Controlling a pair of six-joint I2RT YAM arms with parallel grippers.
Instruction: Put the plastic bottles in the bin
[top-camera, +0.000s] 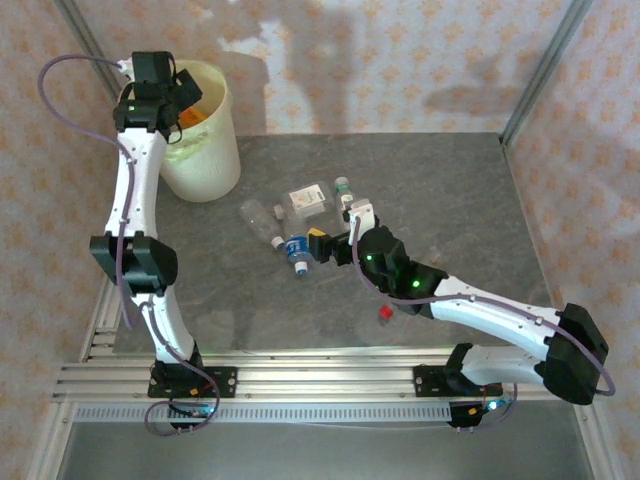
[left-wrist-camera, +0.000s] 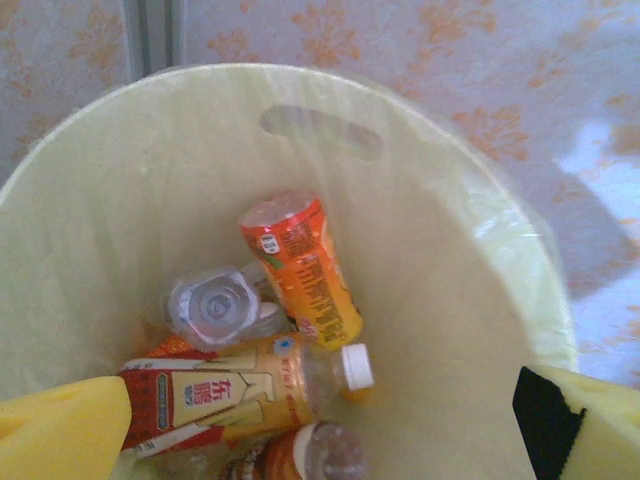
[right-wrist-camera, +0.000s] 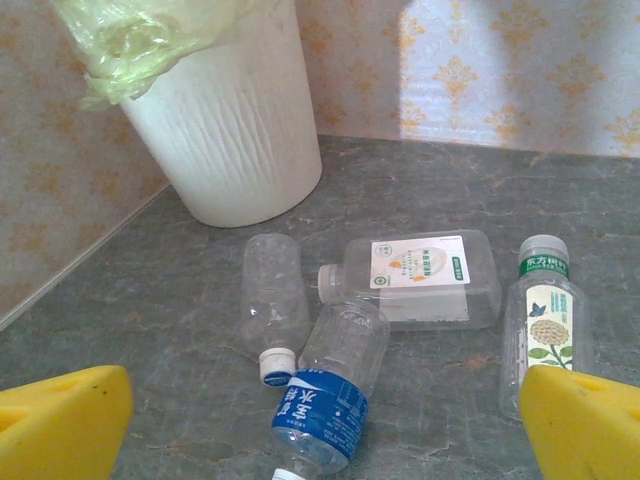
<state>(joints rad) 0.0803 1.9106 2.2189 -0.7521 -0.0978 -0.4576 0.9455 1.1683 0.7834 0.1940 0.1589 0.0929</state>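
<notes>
The pale cream bin (top-camera: 205, 150) stands at the table's back left. My left gripper (top-camera: 172, 98) hangs open over its mouth, yellow fingers (left-wrist-camera: 60, 430) spread and empty. Inside the bin (left-wrist-camera: 440, 250) lie several bottles: an orange one (left-wrist-camera: 300, 270), a clear one (left-wrist-camera: 213, 305) and a red-and-yellow labelled one with a white cap (left-wrist-camera: 230, 390). On the table lie a clear bottle (right-wrist-camera: 273, 295), a flat white-labelled bottle (right-wrist-camera: 415, 280), a blue-labelled bottle (right-wrist-camera: 335, 395) and a green-capped bottle (right-wrist-camera: 543, 320). My right gripper (top-camera: 322, 248) is open, raised above and beside the blue-labelled bottle (top-camera: 296, 250), not touching it.
A small red cap (top-camera: 384, 313) lies on the grey table near my right forearm. A yellow-green liner drapes over the bin's rim (right-wrist-camera: 150, 40). Patterned walls close the back and both sides. Aluminium rails run along the near edge (top-camera: 320, 380).
</notes>
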